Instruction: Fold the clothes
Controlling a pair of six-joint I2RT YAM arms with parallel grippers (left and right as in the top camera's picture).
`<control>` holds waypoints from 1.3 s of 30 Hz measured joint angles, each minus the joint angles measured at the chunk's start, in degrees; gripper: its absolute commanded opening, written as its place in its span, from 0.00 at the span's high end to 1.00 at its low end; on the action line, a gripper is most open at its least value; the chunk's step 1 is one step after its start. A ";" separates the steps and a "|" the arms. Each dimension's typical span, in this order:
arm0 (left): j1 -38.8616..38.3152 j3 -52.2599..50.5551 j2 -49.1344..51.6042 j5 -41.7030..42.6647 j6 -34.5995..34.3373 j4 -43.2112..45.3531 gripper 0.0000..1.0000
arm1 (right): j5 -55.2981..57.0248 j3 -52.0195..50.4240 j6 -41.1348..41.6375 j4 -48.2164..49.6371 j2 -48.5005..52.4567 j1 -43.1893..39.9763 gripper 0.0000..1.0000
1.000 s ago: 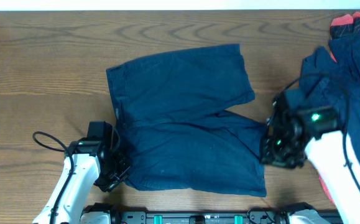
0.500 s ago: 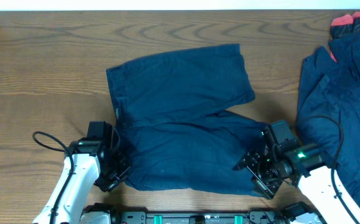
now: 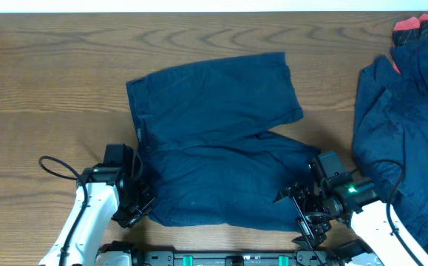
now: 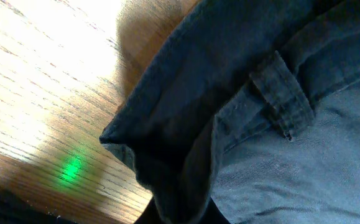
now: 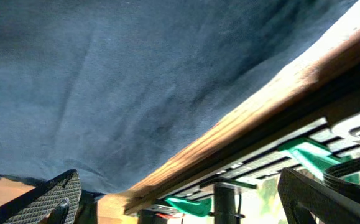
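Covering the middle of a brown wood-grain table, the navy shorts lie flat, with more navy clothes heaped at its right edge. Only the left wrist view shows a belt loop. The left gripper is closed, seemingly pinching the waistband corner. The right gripper gapes wide over the near leg hem, empty; its own view shows the table's front edge.

Left end effector pinched closed, arm low; right end effector jaws spread wide.
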 measured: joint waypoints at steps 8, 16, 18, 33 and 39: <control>0.00 0.00 0.00 0.00 0.00 -0.04 0.94 | 0.70 -0.02 -2.25 -7.28 0.00 0.00 0.01; 0.00 0.00 0.00 0.02 0.70 -0.11 0.94 | 0.85 0.07 -0.83 -8.61 0.00 0.00 0.01; 0.00 0.00 0.00 0.02 0.96 -0.11 0.94 | 0.85 0.09 -0.81 -8.66 0.00 0.13 0.01; 0.00 0.00 0.00 0.02 1.29 -0.24 0.94 | 3.74 0.24 4.59 -8.04 -0.76 5.09 0.01; 0.00 0.00 0.00 0.02 1.29 -0.26 0.94 | 6.71 0.24 9.29 -7.58 -0.76 5.09 0.02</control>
